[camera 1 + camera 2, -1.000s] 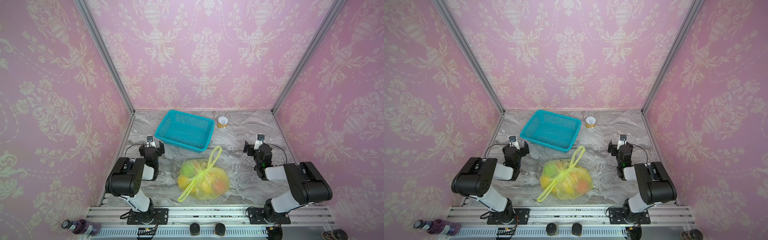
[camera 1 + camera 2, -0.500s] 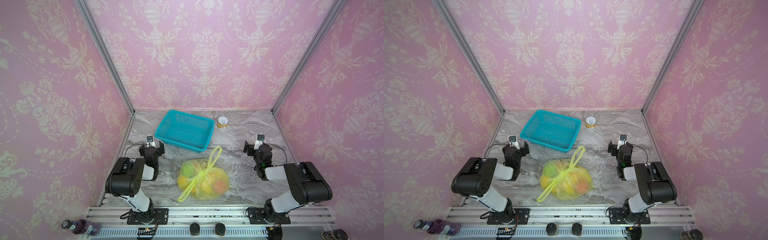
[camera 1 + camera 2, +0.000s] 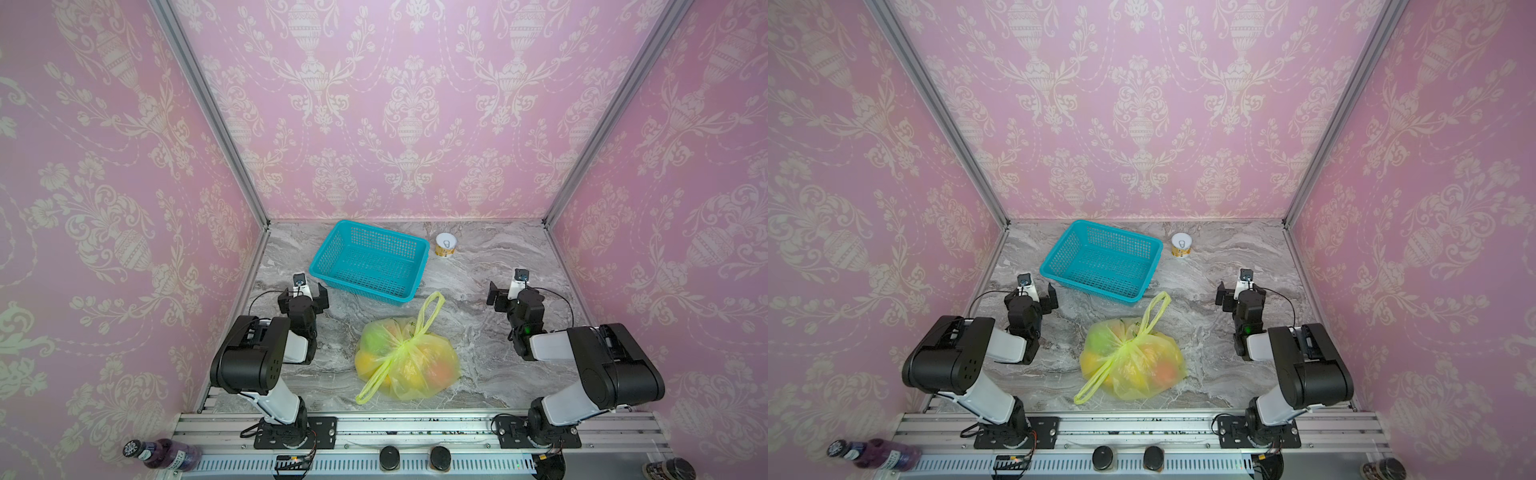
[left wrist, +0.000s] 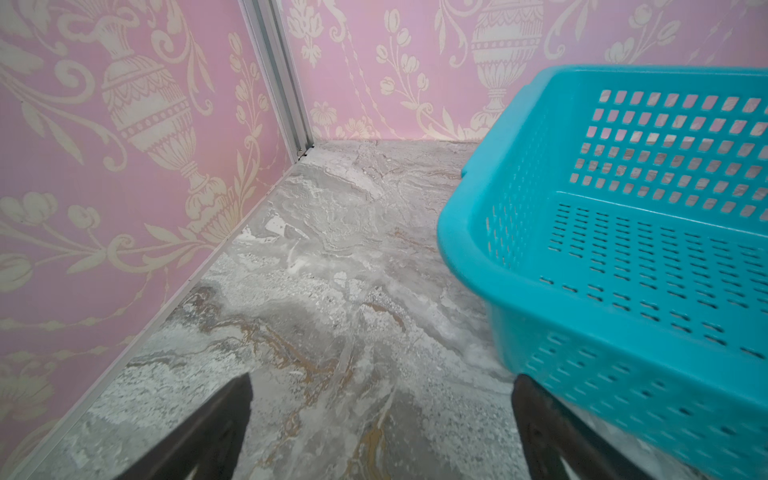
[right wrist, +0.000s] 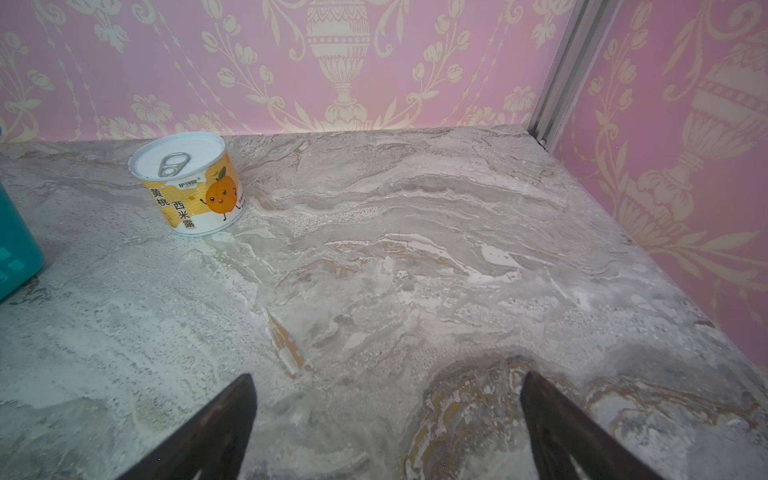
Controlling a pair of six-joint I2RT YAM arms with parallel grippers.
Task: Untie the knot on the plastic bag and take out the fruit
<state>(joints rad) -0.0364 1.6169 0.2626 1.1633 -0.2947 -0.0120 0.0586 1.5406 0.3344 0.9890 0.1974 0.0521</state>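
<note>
My left end effector stands wide and empty, low over the bench on the left, with the teal basket just beside its right finger. My right end effector is just as wide and empty over bare bench on the right, facing the far side, where a small can stands well apart from it. Neither touches anything.

The plastic bag lies between my two arms, toward the near edge, closed and full. The knot sits on top of the bulge, roughly at its middle. One loop handle trails toward the far side, pointing at the basket, and the other trails toward the near edge. The fruit shows through the thin film as green, yellow and orange lumps, all inside.

I judge that nothing of the task is done yet. Both arms flank the bag, so each can come in from its own side, and wide jaws leave me free to take either a thin handle or the bunched plastic. The basket sits empty just beyond the bag, probably to receive the fruit. My next move is likely a reach inward to the handles near the knot. The film is slippery and the load round, so a pull may roll the whole bag rather than loosen the tie.
</note>
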